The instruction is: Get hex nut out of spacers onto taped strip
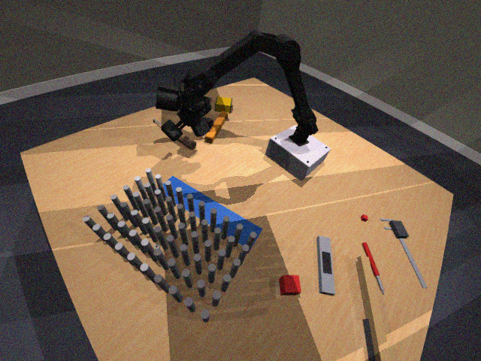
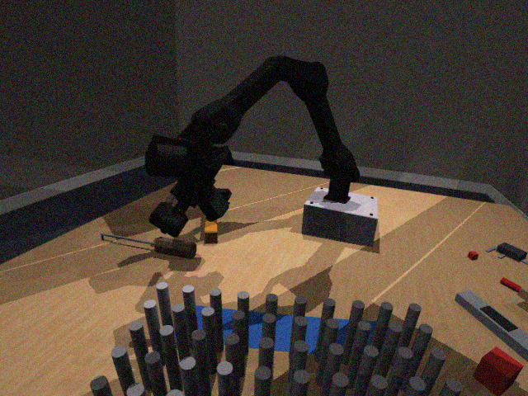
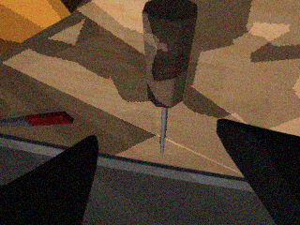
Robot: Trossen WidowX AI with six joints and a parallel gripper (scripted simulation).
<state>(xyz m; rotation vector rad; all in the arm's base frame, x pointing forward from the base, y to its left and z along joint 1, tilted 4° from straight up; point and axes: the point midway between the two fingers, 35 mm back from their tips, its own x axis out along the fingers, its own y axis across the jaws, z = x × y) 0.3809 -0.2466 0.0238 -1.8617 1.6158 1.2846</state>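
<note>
The hook tool lies on the table at the back left; its brown handle [image 1: 189, 143] [image 2: 175, 247] [image 3: 169, 52] runs into a thin metal shaft [image 1: 155, 122] [image 2: 128, 239] [image 3: 163, 128]. My gripper [image 1: 187, 130] [image 2: 191, 213] [image 3: 157, 133] is open and hangs just above the handle, one finger on each side, without touching it. The field of standing grey spacers [image 1: 174, 241] [image 2: 256, 349] is at the front left. The blue taped strip [image 1: 208, 201] [image 2: 283, 337] runs along its far side. I cannot make out the nut among the spacers.
An orange mallet [image 1: 215, 128] [image 2: 210, 230] with a yellow head [image 1: 223, 104] lies beside the gripper. The arm's base block [image 1: 297, 151] [image 2: 341, 217] stands mid-table. To the right lie a red block [image 1: 290, 284] [image 2: 497, 368], a grey bar [image 1: 325, 264], a red-handled pick [image 1: 370, 262] and a caliper [image 1: 400, 229].
</note>
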